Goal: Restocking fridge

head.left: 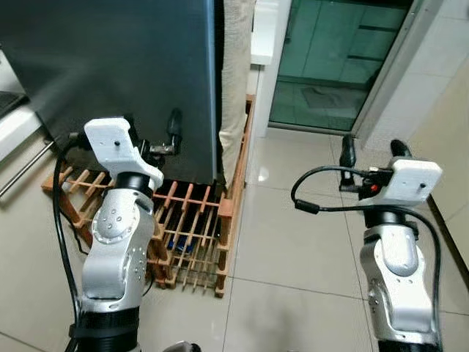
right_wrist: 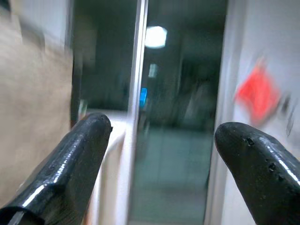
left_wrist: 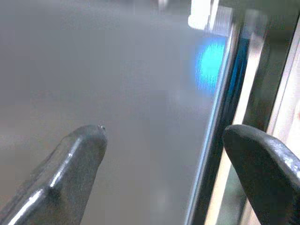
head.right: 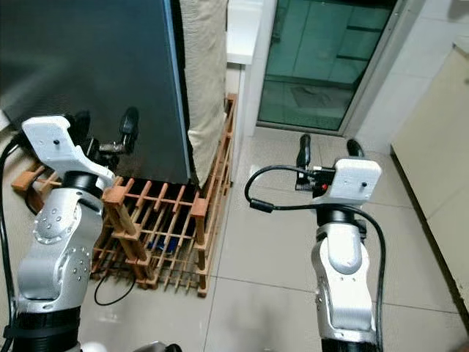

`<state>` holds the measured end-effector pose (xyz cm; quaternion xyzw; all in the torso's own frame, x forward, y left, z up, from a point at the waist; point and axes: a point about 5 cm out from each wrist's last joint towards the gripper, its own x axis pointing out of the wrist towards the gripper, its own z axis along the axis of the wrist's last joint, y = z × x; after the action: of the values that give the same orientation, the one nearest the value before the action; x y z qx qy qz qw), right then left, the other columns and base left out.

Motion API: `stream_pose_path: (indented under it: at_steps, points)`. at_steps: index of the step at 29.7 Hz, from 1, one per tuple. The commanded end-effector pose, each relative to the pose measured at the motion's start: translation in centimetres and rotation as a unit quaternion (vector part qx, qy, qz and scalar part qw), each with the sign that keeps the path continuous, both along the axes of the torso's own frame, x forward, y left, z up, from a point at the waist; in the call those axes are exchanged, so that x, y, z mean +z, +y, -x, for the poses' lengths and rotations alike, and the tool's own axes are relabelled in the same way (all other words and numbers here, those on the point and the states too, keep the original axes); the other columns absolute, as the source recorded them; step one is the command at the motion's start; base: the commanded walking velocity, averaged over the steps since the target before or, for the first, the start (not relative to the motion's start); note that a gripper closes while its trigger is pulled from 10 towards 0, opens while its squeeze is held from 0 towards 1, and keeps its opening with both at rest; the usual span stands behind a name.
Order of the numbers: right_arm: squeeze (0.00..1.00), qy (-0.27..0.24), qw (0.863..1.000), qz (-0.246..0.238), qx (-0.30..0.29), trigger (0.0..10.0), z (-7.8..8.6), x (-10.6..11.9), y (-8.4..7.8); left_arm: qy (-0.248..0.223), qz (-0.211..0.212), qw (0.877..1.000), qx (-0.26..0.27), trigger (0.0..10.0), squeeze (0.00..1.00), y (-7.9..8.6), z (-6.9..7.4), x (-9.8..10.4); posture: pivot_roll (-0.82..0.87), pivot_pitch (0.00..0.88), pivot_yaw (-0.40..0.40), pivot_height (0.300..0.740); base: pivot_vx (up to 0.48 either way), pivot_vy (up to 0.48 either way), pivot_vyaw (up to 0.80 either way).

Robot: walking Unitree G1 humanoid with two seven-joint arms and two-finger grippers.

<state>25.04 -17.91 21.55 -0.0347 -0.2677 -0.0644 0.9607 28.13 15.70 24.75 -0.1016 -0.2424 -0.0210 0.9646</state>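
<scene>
While the robot stands on the pale tiled floor (head.left: 293,249), the tall dark grey fridge (head.left: 110,66) is right in front of it, on its left side, with its door closed. The fridge sits on a low wooden slatted rack (head.left: 198,227) that rests on the floor. Something small and blue lies down under the slats. A beige cloth (head.left: 236,73) hangs down along the right side of the fridge, touching the rack's edge.

The left hand (head.left: 154,132) is held up close to the fridge door, near its lower part. Its two black fingers (left_wrist: 70,164) are spread apart with nothing between them. In the left wrist view, the grey door is just past the fingertips, and the door's edge is beside one finger, with a blurry blue glow near it.

The right hand (head.left: 370,150) is held up over the bare floor, well away from the fridge. Its fingers (right_wrist: 79,154) are spread wide too and hold nothing. They point toward a green glass door (head.left: 330,66) with a white frame. A black cable (head.left: 322,198) loops beside the right wrist.
</scene>
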Motion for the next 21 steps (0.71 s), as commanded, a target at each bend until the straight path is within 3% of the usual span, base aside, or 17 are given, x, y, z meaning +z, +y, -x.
stream_pose_path:
  at_steps: [1, 2, 4, 5, 7, 9, 14, 21]
  points:
    - [0.00, -0.016, 1.000, -0.005, -0.011, 10.0, 0.0, 1.2, -0.2, -0.015, 0.020, 1.000, -0.006, 10.0, 0.00, -0.3, 0.1, 1.1, -0.12, 0.000, 0.000, 0.740, 0.000, 0.000, 0.00]
    - [0.00, -0.016, 1.000, -0.005, -0.011, 10.0, 0.0, 1.2, -0.2, -0.015, 0.020, 1.000, -0.006, 10.0, 0.00, -0.3, 0.1, 1.1, -0.12, 0.000, 0.000, 0.740, 0.000, 0.000, 0.00]
    - [0.00, -0.061, 0.998, -0.006, -0.014, 10.0, -0.5, 4.0, -0.3, -0.040, 0.036, 0.998, -0.024, 10.0, 0.00, -0.9, -0.2, 2.7, -0.12, 0.000, 0.000, 0.740, 0.000, 0.000, 0.00]
    - [0.00, -0.061, 0.998, -0.006, -0.014, 10.0, -0.5, 4.0, -0.3, -0.040, 0.036, 0.998, -0.024, 10.0, 0.00, -0.9, -0.2, 2.7, -0.12, 0.000, 0.000, 0.740, 0.000, 0.000, 0.00]
    - [0.00, -0.123, 0.992, 0.015, -0.002, 10.0, -0.7, 7.2, 0.3, -0.095, 0.016, 0.994, -0.050, 10.0, 0.00, -1.9, -0.1, 5.1, -0.11, 0.000, -0.006, 0.740, 0.000, 0.000, 0.00]
    - [0.00, -0.140, 0.990, 0.018, -0.002, 10.0, -0.8, 8.3, 0.3, -0.119, 0.017, 0.991, -0.058, 10.0, 0.00, -2.0, -0.1, 6.3, -0.11, 0.000, -0.010, 0.740, 0.184, 0.000, 0.00]
    - [0.00, -0.142, 0.990, 0.017, -0.001, 10.0, -1.3, 8.7, 0.4, -0.140, 0.023, 0.988, -0.067, 10.0, 0.00, -2.6, -0.1, 7.5, -0.11, 0.000, -0.013, 0.740, 0.446, 0.000, 0.00]
    - [0.00, -0.123, 0.992, 0.020, 0.005, 10.0, -2.0, 8.1, 0.6, -0.130, 0.021, 0.988, -0.077, 10.0, 0.00, -3.1, -0.4, 7.1, -0.11, 0.000, -0.019, 0.740, 0.472, 0.000, 0.00]
